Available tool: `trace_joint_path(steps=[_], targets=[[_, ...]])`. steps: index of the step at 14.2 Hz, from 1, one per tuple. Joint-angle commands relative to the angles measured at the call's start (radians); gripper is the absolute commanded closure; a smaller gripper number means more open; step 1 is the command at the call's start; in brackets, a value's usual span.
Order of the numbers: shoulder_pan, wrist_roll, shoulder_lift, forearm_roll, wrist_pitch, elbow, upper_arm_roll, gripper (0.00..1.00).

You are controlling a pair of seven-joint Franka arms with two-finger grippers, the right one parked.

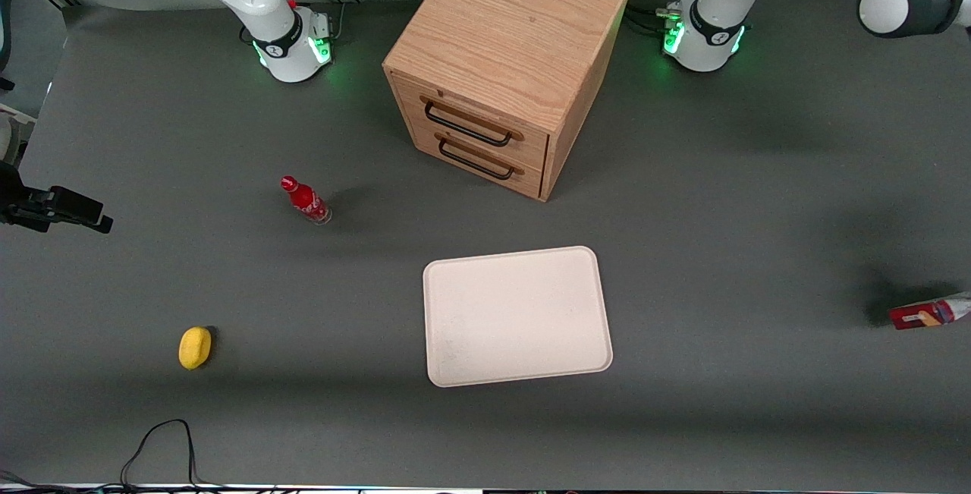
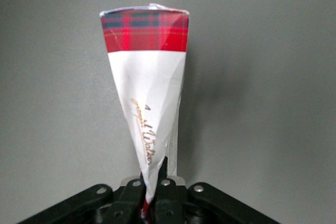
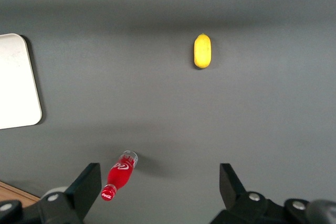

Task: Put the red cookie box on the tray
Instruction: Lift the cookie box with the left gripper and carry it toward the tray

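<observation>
The red cookie box (image 2: 146, 82) hangs lengthwise out from my left gripper (image 2: 153, 195), a white carton with a red tartan end, held clear above the grey table. The jaws are shut on its near end. In the front view only part of the box (image 1: 929, 314) shows, at the frame's edge toward the working arm's end of the table, with its shadow on the mat beside it; the gripper itself is out of that frame. The cream-white tray (image 1: 516, 316) lies flat and bare near the table's middle, well apart from the box, nearer the front camera than the cabinet.
A wooden two-drawer cabinet (image 1: 508, 61) stands farther from the camera than the tray. A small red bottle (image 1: 306, 200) stands toward the parked arm's end, and a yellow object (image 1: 195, 347) lies nearer the front edge. A black cable (image 1: 163, 441) loops at that edge.
</observation>
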Motion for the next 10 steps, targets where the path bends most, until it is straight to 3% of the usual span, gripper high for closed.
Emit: trace_joint_path(steps=[1, 6, 10], targets=[[-0.012, -0.128, -0.161, 0.045, -0.173, -0.026, 0.006, 1.0], [-0.08, -0.406, -0.379, 0.13, -0.437, -0.025, 0.004, 1.0], [-0.109, -0.558, -0.461, 0.136, -0.565, -0.029, -0.004, 1.0]])
